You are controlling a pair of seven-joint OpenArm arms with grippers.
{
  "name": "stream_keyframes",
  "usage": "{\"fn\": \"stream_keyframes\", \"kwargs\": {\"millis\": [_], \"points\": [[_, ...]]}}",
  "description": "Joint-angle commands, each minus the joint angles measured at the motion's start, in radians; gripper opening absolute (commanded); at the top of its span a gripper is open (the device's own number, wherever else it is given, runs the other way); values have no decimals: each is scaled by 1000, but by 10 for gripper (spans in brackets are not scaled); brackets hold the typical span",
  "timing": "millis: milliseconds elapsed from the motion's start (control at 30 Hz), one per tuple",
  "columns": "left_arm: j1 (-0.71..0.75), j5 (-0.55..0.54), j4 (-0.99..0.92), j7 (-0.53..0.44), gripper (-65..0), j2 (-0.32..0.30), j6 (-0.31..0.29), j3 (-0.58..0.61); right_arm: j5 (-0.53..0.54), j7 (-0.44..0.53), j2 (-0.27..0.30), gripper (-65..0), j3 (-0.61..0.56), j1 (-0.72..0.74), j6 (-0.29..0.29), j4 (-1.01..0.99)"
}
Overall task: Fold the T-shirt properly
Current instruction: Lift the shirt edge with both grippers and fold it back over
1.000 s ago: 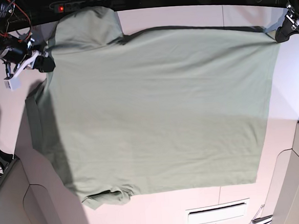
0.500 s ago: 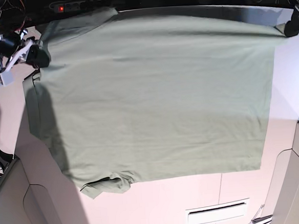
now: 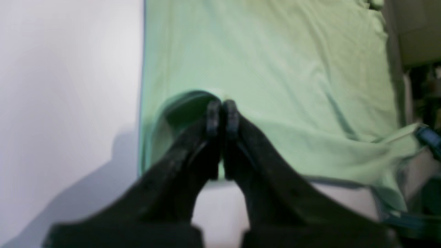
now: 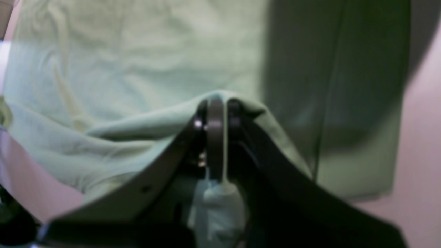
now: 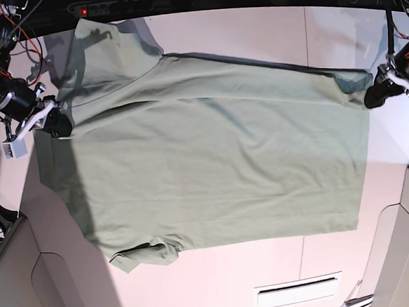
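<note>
T-shirt [image 5: 212, 167] lies spread across the pale table [image 5: 269, 275], most of the cloth flat, one sleeve bunched at the near edge. The far edge is raised off the table between the two arms and sags in the middle, dark seam showing along it.

Left gripper [image 3: 222, 112]: jaws clenched tight on a pinch of the shirt's edge at a corner, cloth curling over the fingertips. In the base view it sits at the right side [image 5: 377, 96], beyond the shirt's corner.

Right gripper [image 4: 217, 113]: jaws pressed together on a fold of green cloth draped over the tips; wrist view is blurred, but the fabric seems caught between the pads. Base view places it at the left [image 5: 55, 123], by the shoulder and sleeve.
</note>
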Motion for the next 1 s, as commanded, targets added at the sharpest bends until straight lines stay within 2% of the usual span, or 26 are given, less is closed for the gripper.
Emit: {"fn": "stream_keyframes", "kwargs": {"millis": [0, 300, 533, 700, 800, 967], "points": [[-17, 8, 15, -29, -650, -22, -9, -5, 15, 24, 16, -650, 4, 23, 3, -7], [-64, 133, 15, -98, -650, -22, -9, -9, -15, 42, 16, -650, 4, 136, 3, -201], [-64, 129, 15, -151, -650, -22, 20, -86, -15, 57, 16, -650, 4, 148, 2, -238], [-61, 96, 15, -120, -650, -23, 19, -151, -14, 57, 16, -650, 4, 148, 2, -238], [-61, 76, 15, -63, -650, -19, 5, -144, -15, 57, 16, -650, 4, 148, 2, -238], [-56, 78, 14, -56, -650, -13, -8, -117, -14, 57, 16, -650, 4, 148, 2, -238]]}}
